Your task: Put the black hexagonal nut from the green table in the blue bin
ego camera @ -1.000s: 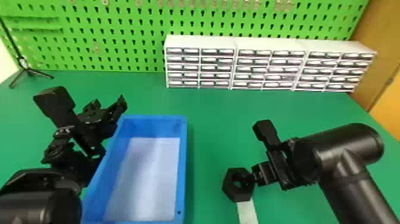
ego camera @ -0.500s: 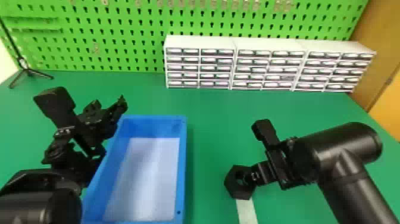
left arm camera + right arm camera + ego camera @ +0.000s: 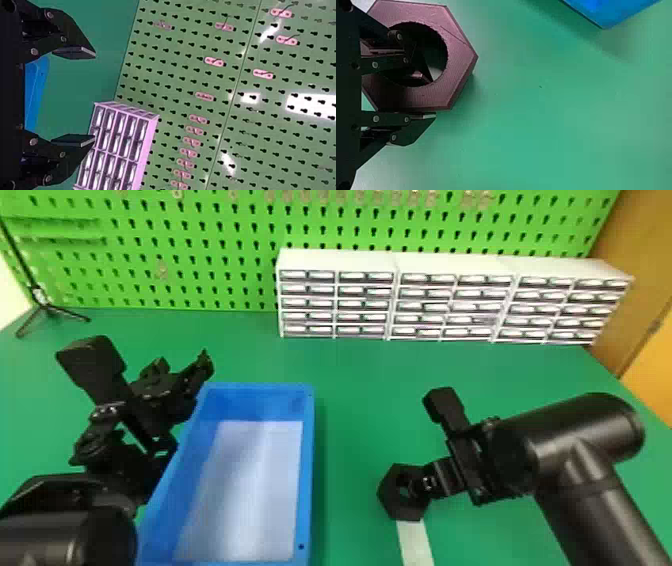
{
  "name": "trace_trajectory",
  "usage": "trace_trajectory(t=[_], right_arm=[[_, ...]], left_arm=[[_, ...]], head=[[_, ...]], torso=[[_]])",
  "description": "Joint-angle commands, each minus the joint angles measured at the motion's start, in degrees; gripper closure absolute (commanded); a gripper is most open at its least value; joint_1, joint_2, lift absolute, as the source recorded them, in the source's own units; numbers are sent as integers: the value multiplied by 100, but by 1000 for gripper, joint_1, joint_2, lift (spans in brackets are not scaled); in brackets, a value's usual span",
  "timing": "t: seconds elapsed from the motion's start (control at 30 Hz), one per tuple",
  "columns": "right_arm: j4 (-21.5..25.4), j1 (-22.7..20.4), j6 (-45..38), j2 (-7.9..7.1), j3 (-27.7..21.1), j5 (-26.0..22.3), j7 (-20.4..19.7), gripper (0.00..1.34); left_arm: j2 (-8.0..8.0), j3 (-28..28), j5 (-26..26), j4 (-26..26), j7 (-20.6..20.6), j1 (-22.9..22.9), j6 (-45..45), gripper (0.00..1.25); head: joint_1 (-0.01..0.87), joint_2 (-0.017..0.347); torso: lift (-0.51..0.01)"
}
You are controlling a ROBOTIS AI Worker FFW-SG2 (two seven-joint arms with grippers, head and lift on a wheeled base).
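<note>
The right claw (image 3: 416, 486) grips the black nut (image 3: 389, 496) by its wall. Left of that claw is the blue bin (image 3: 306, 490), the left claw (image 3: 181, 365) open near it.

The right gripper (image 3: 426, 484) partly hides the nut (image 3: 389, 499) (the right wrist view's edge crops the blue bin (image 3: 609, 11)).

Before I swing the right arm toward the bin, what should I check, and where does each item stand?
1. Right gripper straddling the nut's wall, one finger in its hole: ok.
2. Grip firm enough to carry: cannot tell.
3. Nut lifted off the green table: cannot tell.
4. Nut over the blue bin: not ok, it's to the bin's right.
5. Left gripper clear of the bin's rim: ok.
</note>
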State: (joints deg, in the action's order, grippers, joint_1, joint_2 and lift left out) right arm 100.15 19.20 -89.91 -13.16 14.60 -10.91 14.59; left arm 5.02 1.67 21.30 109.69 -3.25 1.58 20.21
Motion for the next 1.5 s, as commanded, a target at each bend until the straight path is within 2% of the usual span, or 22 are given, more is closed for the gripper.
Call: trace_trajectory(t=[0.0,0.3,0.4,0.47,0.53,0.57,0.73,0.9,1.13,1.23,1.47], right_arm=[[119,-13,-17,7,-221,133,0,1004],[348,-39,61,-29,-801,406,0,1004],[374,-145,606,-11,-1117,318,0,1004],[374,-233,1107,59,-1407,204,0,1004],[391,-285,1468,191,-1697,212,9,1004],[409,-294,1608,235,-1768,265,0,1004],[453,-356,2830,261,-1873,160,0,1004],[400,-400,3999,297,-1768,28,-8,1004],[251,-400,5370,499,-1434,-87,-272,1006],[75,-321,5818,437,-1135,-394,-334,1004],[-83,-75,6354,94,-194,-842,-395,1004]], left_arm=[[-1,0,6,0,0,9,0,501],[-1,0,6,0,0,18,0,501],[-1,9,6,0,9,26,0,501],[-1,17,6,0,9,35,0,501],[-1,26,6,0,9,35,0,501],[8,26,6,0,9,35,0,501],[-1,26,-3,0,9,35,0,501],[-1,26,-12,-9,9,35,0,501],[-1,26,-30,-18,9,44,0,499],[-1,26,-38,-18,9,53,0,501],[-1,17,-65,-44,9,61,0,499]], head=[[692,8],[692,8],[692,8],[692,8],[692,8],[692,8],[692,8],[692,8],[692,8],[692,8],[692,8]], torso=[[-97],[-97],[-97],[-97],[-97],[-97],[-97],[-97],[-97],[-97],[-97]])
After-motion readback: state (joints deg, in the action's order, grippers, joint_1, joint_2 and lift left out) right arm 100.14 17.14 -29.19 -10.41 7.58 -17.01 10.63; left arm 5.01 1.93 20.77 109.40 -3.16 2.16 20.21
